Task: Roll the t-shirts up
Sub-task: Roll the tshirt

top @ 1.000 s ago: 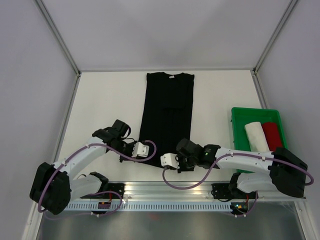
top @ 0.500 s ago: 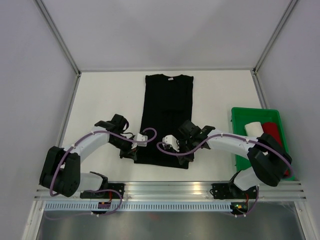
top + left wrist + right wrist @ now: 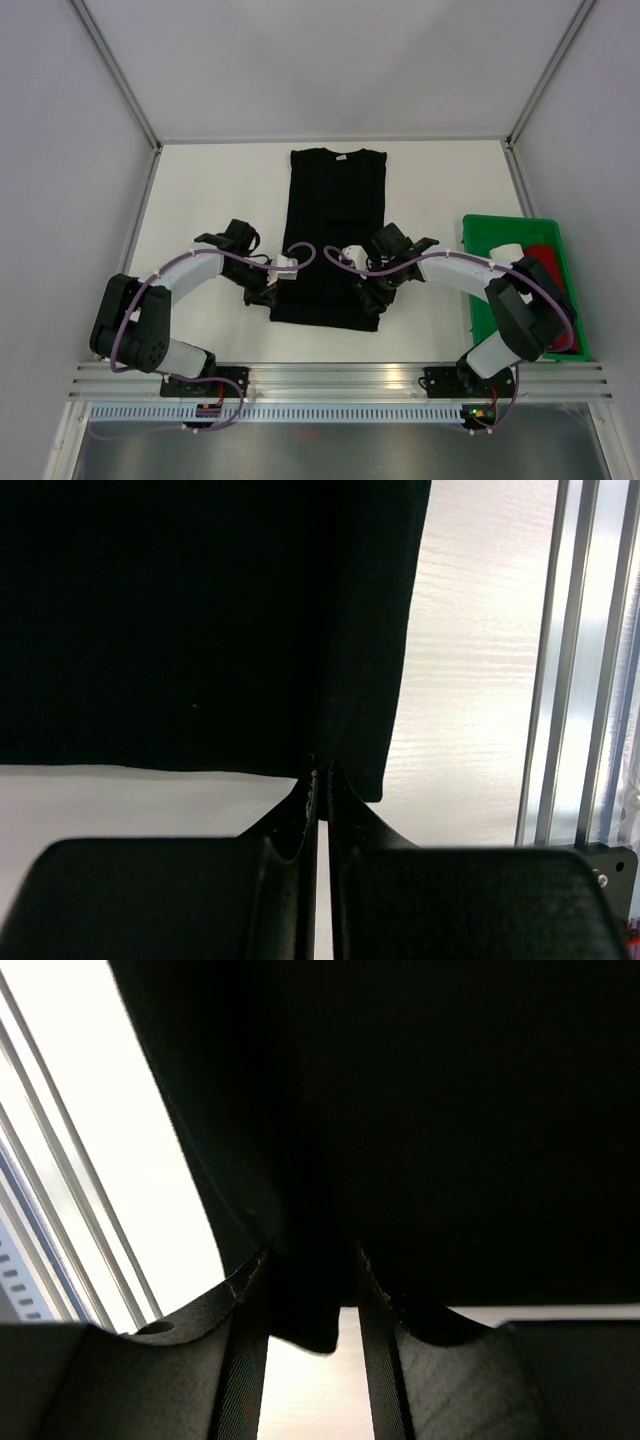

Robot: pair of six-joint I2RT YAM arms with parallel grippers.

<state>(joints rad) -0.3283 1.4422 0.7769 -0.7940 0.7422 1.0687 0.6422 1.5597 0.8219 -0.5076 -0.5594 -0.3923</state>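
The black t-shirt (image 3: 332, 240) is laid flat on the white table (image 3: 200, 200), collar at the far end with a small white label, folded into a long narrow strip. Its near hem is turned over into a short fold between the two arms. The left gripper (image 3: 272, 295) is positioned at the near left corner of the shirt; in the left wrist view its fingers (image 3: 300, 810) are pressed together with the edge of the black cloth pinched between them. The right gripper (image 3: 370, 297) is positioned at the near right corner; in the right wrist view its fingers (image 3: 245, 1305) stand apart, with a fold of black cloth lying loosely in the gap. A green bin (image 3: 480, 232) is placed to the right of the shirt, well apart from it. A white roll (image 3: 505, 252) and a red roll (image 3: 540, 254) are seen inside it, partly hidden by the right arm
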